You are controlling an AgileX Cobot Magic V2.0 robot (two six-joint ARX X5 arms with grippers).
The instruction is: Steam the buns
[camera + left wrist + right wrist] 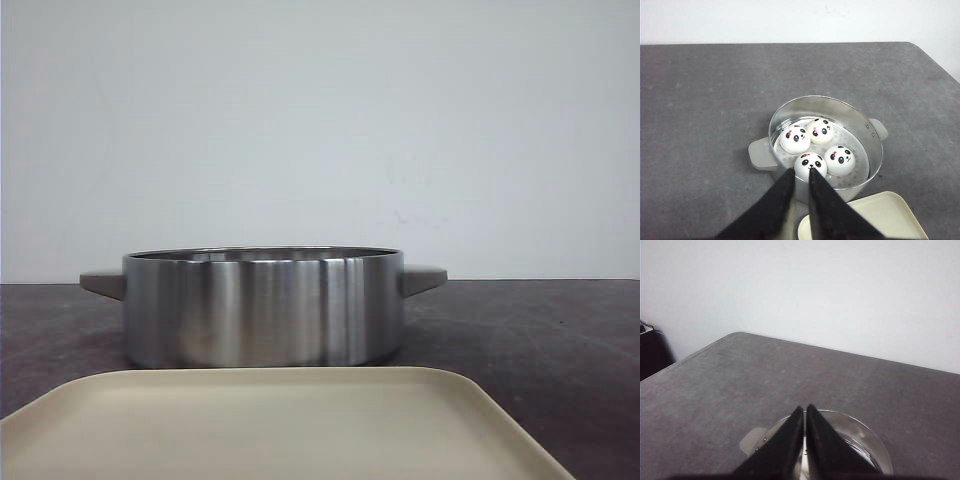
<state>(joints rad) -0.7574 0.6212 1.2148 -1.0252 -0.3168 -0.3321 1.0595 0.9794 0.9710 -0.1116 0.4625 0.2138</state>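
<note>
The pot (264, 306) sits on the table (540, 340) at the middle, with the tray (270, 425) just before it at six o'clock, and its two handles (423, 279) stick out at three and nine o'clock. Inside the pot, seen from the left wrist view, four buns (810, 164) lie on the perforated steamer plate (860, 165) in a tight cluster, one each at twelve, three, six and nine o'clock, neighbours touching or nearly so. A wall (320, 120) stands behind the table at twelve o'clock.

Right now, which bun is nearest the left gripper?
The bun just beyond the left gripper fingertips, partly hidden by them; the other three lie farther back in the pot.
</note>
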